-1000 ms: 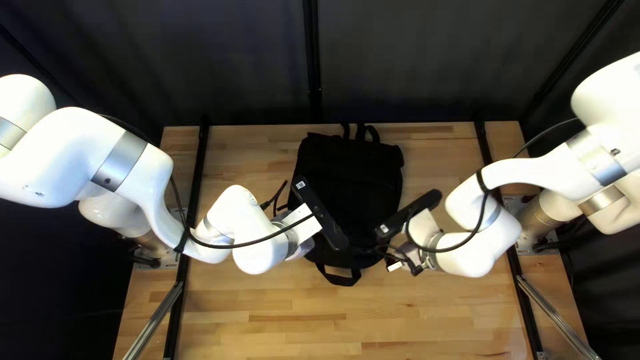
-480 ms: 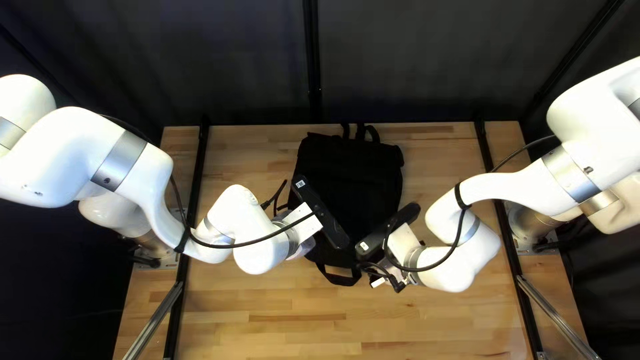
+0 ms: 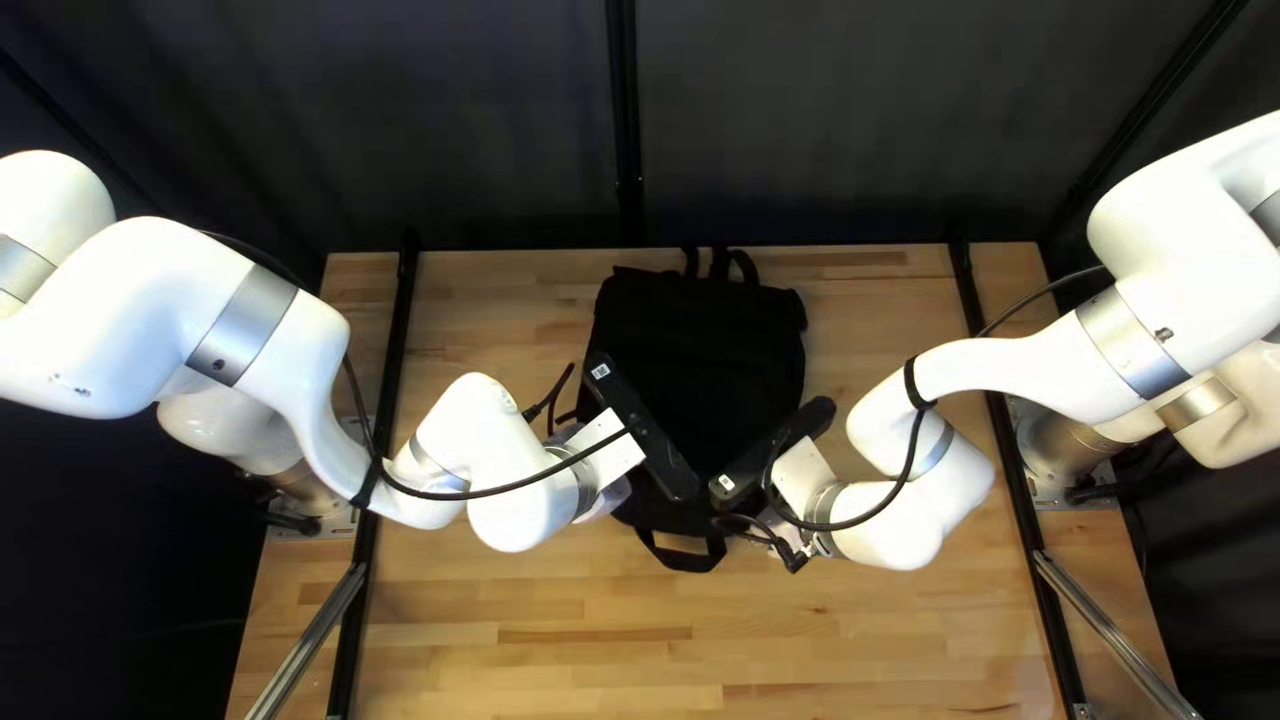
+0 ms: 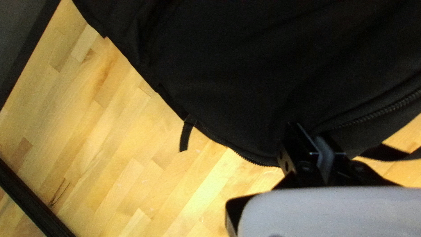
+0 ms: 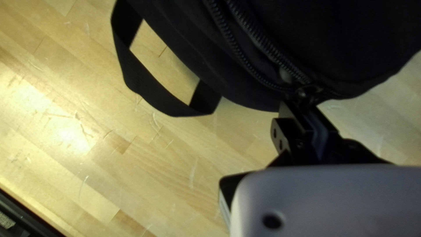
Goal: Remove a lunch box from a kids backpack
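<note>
1. Table (image 3: 560, 654): bears the backpack (image 3: 694, 320), its long axis running from far edge to near edge, between the two arms.
2. Lunch box: out of sight; presumed inside the backpack.
3. Carry loop (image 3: 680, 554): at the backpack's near end, apart from both grippers.
4. Left gripper (image 4: 309, 129): fingers narrow, apparently pinching the backpack's cloth beside a zipper, on the side toward the left arm. Judged to be the anchor.
5. Right gripper (image 5: 301, 105): fingers narrow, tips at the backpack's edge, on the side toward the right arm.
6. Zipper tracks (image 5: 250, 52): two toothed lines running ahead of the right gripper, slanting over the backpack past the carry loop's side. Whether they belong to one opening cannot be told.
7. Zipper slider (image 5: 302, 92): directly at the right gripper's tips and seemingly held; that gripper is clearly the nearer. Finding: the next pull should follow the curve of the seam while the left gripper resists. A pull off that line risks a jam or a slip.
</note>
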